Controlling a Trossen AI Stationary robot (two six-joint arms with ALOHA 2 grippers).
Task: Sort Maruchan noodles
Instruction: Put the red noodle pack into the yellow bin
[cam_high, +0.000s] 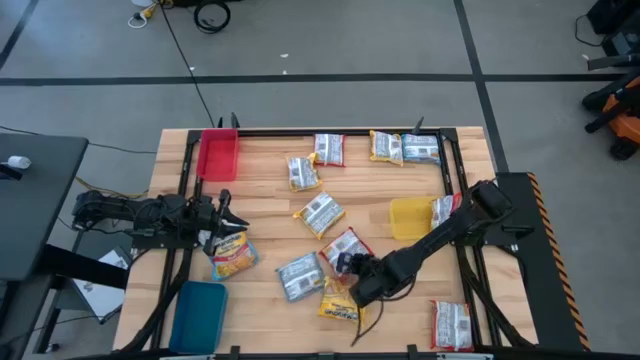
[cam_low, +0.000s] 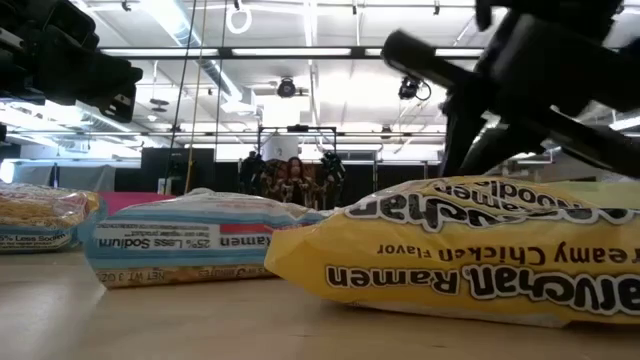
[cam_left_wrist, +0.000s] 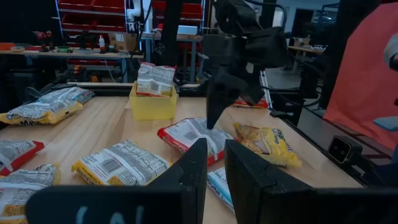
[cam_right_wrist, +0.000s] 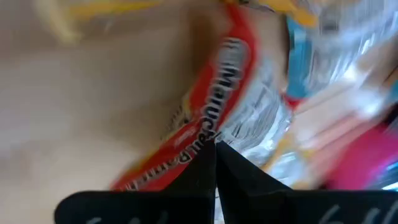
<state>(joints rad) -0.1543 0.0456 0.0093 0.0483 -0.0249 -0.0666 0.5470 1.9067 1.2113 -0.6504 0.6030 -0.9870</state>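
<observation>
Right gripper (cam_high: 345, 265), fingers closed, holds the red noodle packet (cam_high: 345, 246); left gripper (cam_high: 228, 215), farther off, fingers nearly closed and empty.

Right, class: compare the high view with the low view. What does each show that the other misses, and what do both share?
Only the high view shows the yellow tray, blue tray and the whole spread of packets, with the left gripper at the table's left side.

Only the low view shows packet print, such as the "Creamy Chicken Flavor" wording on the yellow packet, and the room behind.

Both show that yellow packet, the blue-edged packet and the right gripper above.
</observation>
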